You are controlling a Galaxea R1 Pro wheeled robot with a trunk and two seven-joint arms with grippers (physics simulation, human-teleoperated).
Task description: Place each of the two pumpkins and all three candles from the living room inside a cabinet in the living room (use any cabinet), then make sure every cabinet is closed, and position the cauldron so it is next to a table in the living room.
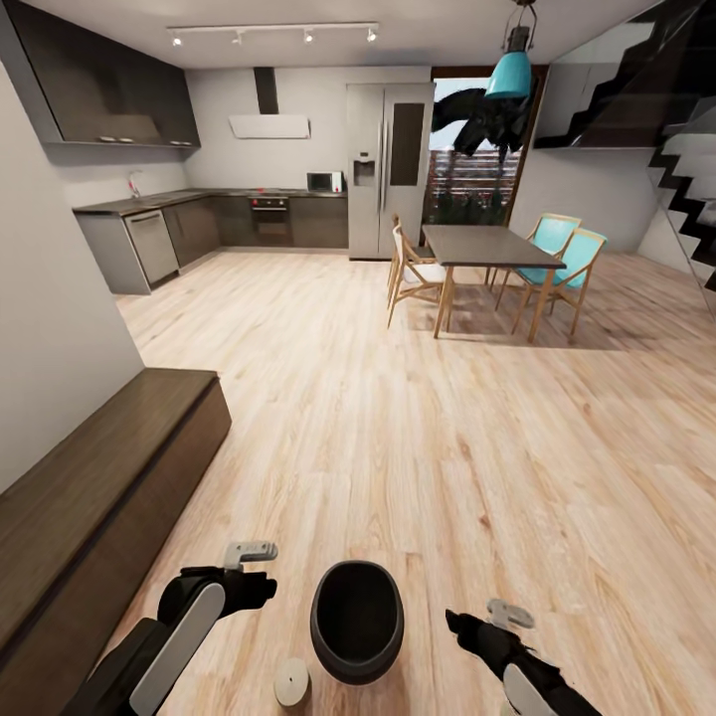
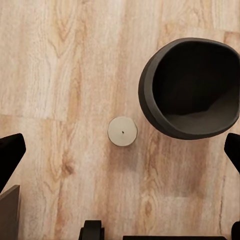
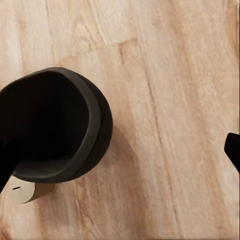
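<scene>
One candle (image 1: 291,682) on floor just beside empty cauldron (image 1: 357,620), between my arms. Cabinet (image 1: 89,497) shut. My left tool (image 2: 120,150) wide, empty; right tool (image 1: 502,615) state unclear. Pumpkins unseen; most work left.

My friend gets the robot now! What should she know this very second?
Left gripper: holds nothing; open or shut, I cannot tell. Right gripper: the same.
The round matte black cauldron sits on the pale wood floor between the arms, looking empty. One small pale grey-white candle stands on the floor beside it, on the robot's left, apart from it.
The long low dark brown cabinet runs along the left wall, with no drawer seen open.
Left to do: put this candle in the cabinet, find the other candles and pumpkins, move the cauldron beside the coffee table.
</scene>
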